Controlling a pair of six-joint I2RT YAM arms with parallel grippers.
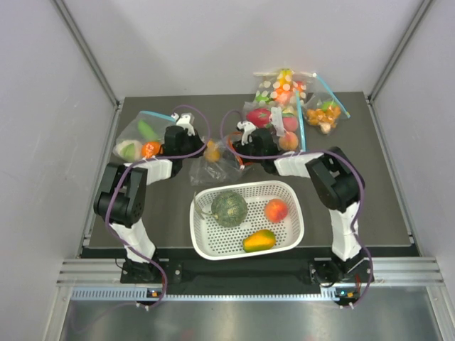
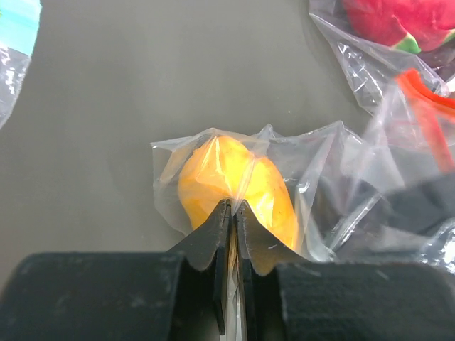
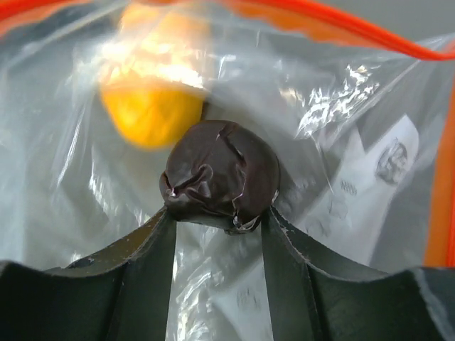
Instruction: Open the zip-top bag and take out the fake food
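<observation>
Plainly the emptying is well along. At the left, the left gripper [image 2: 231,213] has its jaws pressed tight together on a fold of the zip-top bag [image 2: 320,163], pinching the film just in front of the small orange [image 2: 213,170] inside it. The bag lies mid-frame in the top view, just above the white basket [image 1: 195,224], where the melon [image 1: 229,208], mango [image 1: 259,241] and peach [image 1: 276,210] lie. Further right, the right gripper [image 3: 219,217] reaches inside the bag's mouth. Its part-open fingers clasp the small dark piece [image 3: 220,177] below the red-orange zip strip [image 3: 341,32]. Next, I judge, that piece must be drawn out through the mouth while the left anchors the bag, leaving only the orange inside. Small printed marks on the film, right of frame, are too blurred to read.
</observation>
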